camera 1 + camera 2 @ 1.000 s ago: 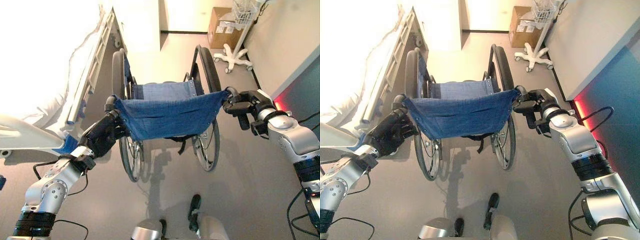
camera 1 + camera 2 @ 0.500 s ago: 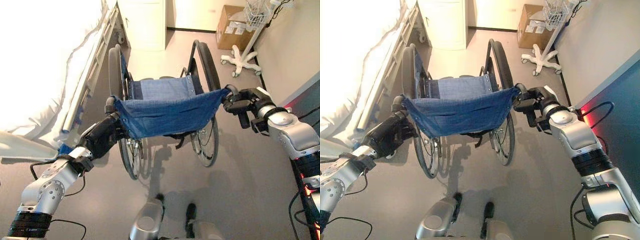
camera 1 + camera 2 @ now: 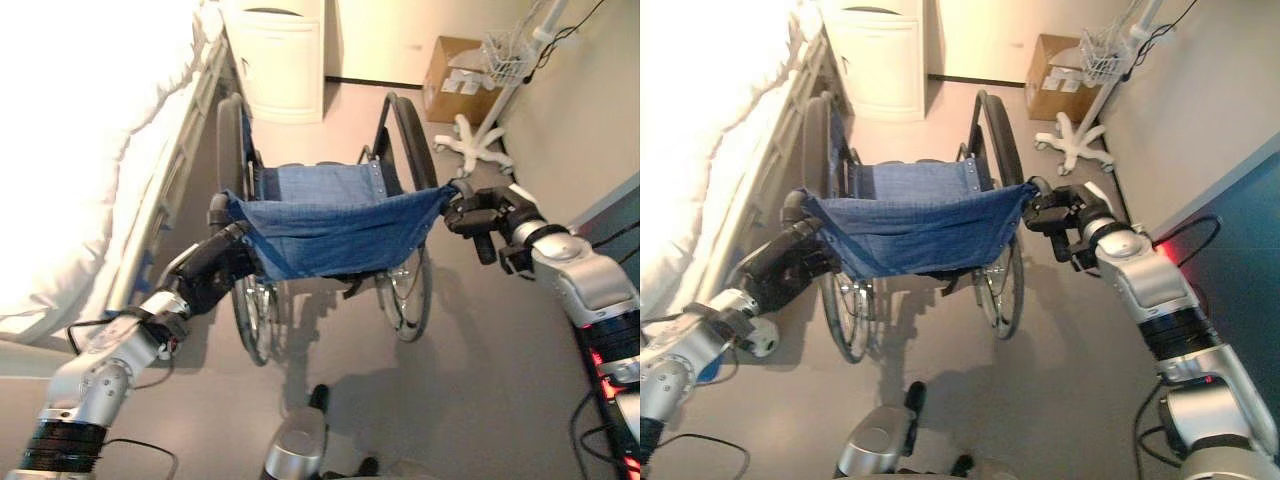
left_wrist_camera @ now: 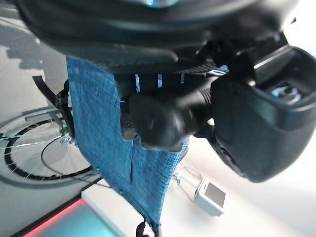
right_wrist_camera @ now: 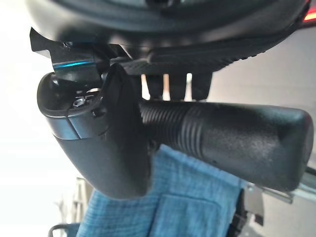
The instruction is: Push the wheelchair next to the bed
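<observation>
We risk scraping the wheelchair (image 3: 325,235) against the bed (image 3: 90,160), since its left wheel already runs just beside the bed's side rail; uneven pushing would swing it in. Our left hand (image 3: 205,275) and right hand (image 3: 480,212) each wrap a push handle. The blue fabric backrest sags between them.

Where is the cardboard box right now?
In the left eye view the cardboard box sits on the floor far ahead on the right, against the wall, behind the wheeled stand.
</observation>
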`<state>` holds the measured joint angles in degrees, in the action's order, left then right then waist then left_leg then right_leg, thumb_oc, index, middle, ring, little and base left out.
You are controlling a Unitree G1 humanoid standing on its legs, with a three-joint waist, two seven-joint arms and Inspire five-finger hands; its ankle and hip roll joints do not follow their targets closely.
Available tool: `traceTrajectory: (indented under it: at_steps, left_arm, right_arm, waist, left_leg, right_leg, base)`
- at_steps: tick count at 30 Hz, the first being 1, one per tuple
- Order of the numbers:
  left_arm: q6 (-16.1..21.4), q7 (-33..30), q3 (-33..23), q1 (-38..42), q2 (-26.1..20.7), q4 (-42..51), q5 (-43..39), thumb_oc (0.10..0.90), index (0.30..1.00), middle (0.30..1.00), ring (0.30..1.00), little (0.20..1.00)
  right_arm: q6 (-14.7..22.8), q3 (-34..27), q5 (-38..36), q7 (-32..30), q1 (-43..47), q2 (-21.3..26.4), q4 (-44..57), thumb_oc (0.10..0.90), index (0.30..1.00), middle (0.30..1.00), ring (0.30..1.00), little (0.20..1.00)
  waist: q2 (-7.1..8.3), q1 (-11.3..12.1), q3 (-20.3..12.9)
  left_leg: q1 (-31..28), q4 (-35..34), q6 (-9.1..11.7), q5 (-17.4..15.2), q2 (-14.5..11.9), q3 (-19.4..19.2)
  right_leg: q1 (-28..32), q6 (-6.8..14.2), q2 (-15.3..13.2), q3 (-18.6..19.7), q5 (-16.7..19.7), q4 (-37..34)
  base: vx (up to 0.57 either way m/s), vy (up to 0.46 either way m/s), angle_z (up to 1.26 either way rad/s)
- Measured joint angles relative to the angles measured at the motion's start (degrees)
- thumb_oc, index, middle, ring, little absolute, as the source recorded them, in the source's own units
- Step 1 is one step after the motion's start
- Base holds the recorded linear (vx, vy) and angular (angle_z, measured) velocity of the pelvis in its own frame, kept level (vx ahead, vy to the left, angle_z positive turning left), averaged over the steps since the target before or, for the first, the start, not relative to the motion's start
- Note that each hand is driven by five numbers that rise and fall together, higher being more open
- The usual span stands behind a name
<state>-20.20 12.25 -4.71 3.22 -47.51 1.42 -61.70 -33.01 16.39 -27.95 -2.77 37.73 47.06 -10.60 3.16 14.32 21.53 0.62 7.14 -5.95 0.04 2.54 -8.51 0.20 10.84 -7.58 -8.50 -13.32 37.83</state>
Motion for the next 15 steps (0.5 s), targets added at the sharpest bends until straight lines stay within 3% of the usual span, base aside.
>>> traceTrajectory:
  at_steps: [1,2,5,6,9,10,11,13,15]
  left_arm:
    - [-0.26,-0.09,0.26,0.14,-1.1,0.0,-0.01,0.4,0.3,0.3,0.3,0.3]
    - [-0.28,-0.11,0.36,0.29,-1.53,0.0,0.0,0.4,0.3,0.3,0.3,0.3]
    - [-0.3,-0.66,0.64,2.02,-2.03,-0.32,-0.1,0.4,0.3,0.3,0.3,0.3]
    - [-0.28,-0.63,0.64,3.02,-1.96,-1.26,-0.36,0.4,0.3,0.3,0.3,0.3]
    - [-0.28,-0.66,1.75,5.88,-1.93,-4.1,-1.15,0.4,0.3,0.3,0.3,0.3]
    - [-0.27,-1.17,2.0,5.96,-1.74,-4.46,-1.15,0.4,0.3,0.3,0.3,0.3]
    - [-0.25,-1.43,2.04,5.84,-1.3,-4.4,-1.14,0.4,0.3,0.3,0.3,0.3]
    - [-0.24,-1.75,2.06,5.78,-0.64,-4.28,-1.13,0.4,0.3,0.3,0.3,0.3]
    - [-0.27,-2.71,2.17,5.76,-0.07,-4.28,-1.09,0.4,0.3,0.3,0.3,0.3]
  right_arm:
    - [0.01,0.0,-0.02,0.0,-0.14,0.0,0.15,0.4,0.3,0.3,0.3,0.3]
    - [0.04,0.0,-0.01,0.0,-0.14,-0.01,0.19,0.4,0.3,0.3,0.3,0.3]
    - [0.17,-0.38,-0.03,-0.1,-0.09,0.03,0.28,0.4,0.3,0.3,0.3,0.3]
    - [0.56,-0.37,-0.02,-0.12,0.39,0.02,0.29,0.4,0.3,0.3,0.3,0.3]
    - [1.04,-0.32,0.02,-0.3,0.59,-0.12,0.14,0.4,0.3,0.3,0.3,0.3]
    - [1.04,-0.3,0.31,-0.47,0.4,-0.62,0.1,0.4,0.3,0.3,0.3,0.3]
    - [1.03,-0.09,0.3,-0.48,0.4,-0.47,0.07,0.4,0.3,0.3,0.3,0.3]
    - [1.03,-0.17,0.34,-0.48,0.44,-0.36,0.17,0.4,0.3,0.3,0.3,0.3]
    - [0.99,-0.39,0.53,-0.48,0.61,-0.22,0.63,0.4,0.3,0.3,0.3,0.3]
  waist:
    - [0.04,-0.55,-0.01]
    - [0.05,-0.8,0.0]
    - [0.11,-1.06,0.03]
    - [-0.03,-1.01,0.12]
    - [0.03,-1.26,0.15]
    - [0.1,-2.68,0.14]
    - [0.05,-3.25,0.21]
    - [-0.17,-3.9,0.3]
    - [-1.53,-5.99,0.7]
  left_leg:
    - [-0.76,-0.49,-0.55,-0.08,0.66,0.02]
    - [-1.15,-0.77,-0.72,-0.19,0.95,0.36]
    - [-2.44,-1.65,-1.34,-0.49,1.61,0.86]
    - [-2.44,-1.86,-1.48,-0.58,1.64,1.13]
    - [-2.5,-1.49,-0.88,-1.27,2.18,2.4]
    - [-2.97,-1.13,-0.69,-1.67,2.68,4.07]
    - [-3.31,-0.85,-0.46,-2.46,2.84,5.53]
    - [-3.71,-0.03,-0.4,-3.59,2.99,7.31]
    - [-4.36,0.48,-0.01,-4.65,2.55,9.77]
  right_leg:
    - [-1.87,1.59,-0.45,0.67,0.88,3.5]
    - [-2.42,1.36,-0.39,0.64,0.75,3.69]
    - [-2.52,-2.82,0.56,-0.64,-1.67,-3.68]
    - [-2.69,-5.3,0.55,-1.6,-3.0,-8.34]
    - [-3.42,-6.69,0.41,-1.7,-0.69,-20.09]
    - [-2.55,-6.65,0.47,-1.17,4.65,-23.35]
    - [-2.83,-5.29,0.5,0.39,5.87,-22.47]
    - [-4.55,-4.46,-0.02,4.5,5.89,-20.78]
    - [-7.6,-4.08,-1.26,7.67,6.1,-18.72]
  base:
    - [0.29,0.065,0.06]
    - [0.31,0.025,0.07]
    - [0.27,-0.009,0.06]
    - [0.18,-0.021,-0.01]
    - [0.26,-0.037,0.23]
    - [0.33,-0.086,0.51]
    - [0.44,-0.137,0.55]
    - [0.4,-0.16,0.33]
    - [0.54,-0.251,0.54]
